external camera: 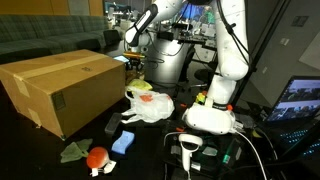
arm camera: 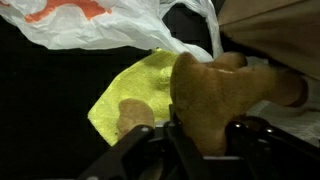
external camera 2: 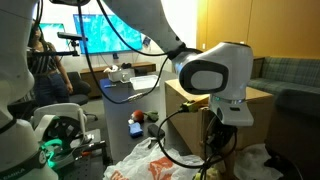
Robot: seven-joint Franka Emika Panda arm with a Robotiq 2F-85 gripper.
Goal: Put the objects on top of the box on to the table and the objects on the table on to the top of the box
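Note:
My gripper point(arm camera: 200, 135) is partly open around a brown plush toy point(arm camera: 215, 95) that fills the space between the fingers in the wrist view. Below it lie a yellow cloth point(arm camera: 135, 95) and a white plastic bag point(arm camera: 90, 25) with orange print. In an exterior view the gripper point(external camera: 134, 42) hangs just past the right end of the large cardboard box point(external camera: 65, 85), over the bag point(external camera: 150, 105). The box top looks bare. On the dark table in front of the box lie a green cloth point(external camera: 74, 151), a red toy point(external camera: 97, 157) and a blue object point(external camera: 122, 143).
The robot's white base point(external camera: 212, 112) stands to the right of the bag, with cables and a scanner-like device point(external camera: 190, 148) beside it. In an exterior view the arm's wrist point(external camera 2: 210, 75) blocks most of the box point(external camera 2: 255, 100). Monitors and a person are behind.

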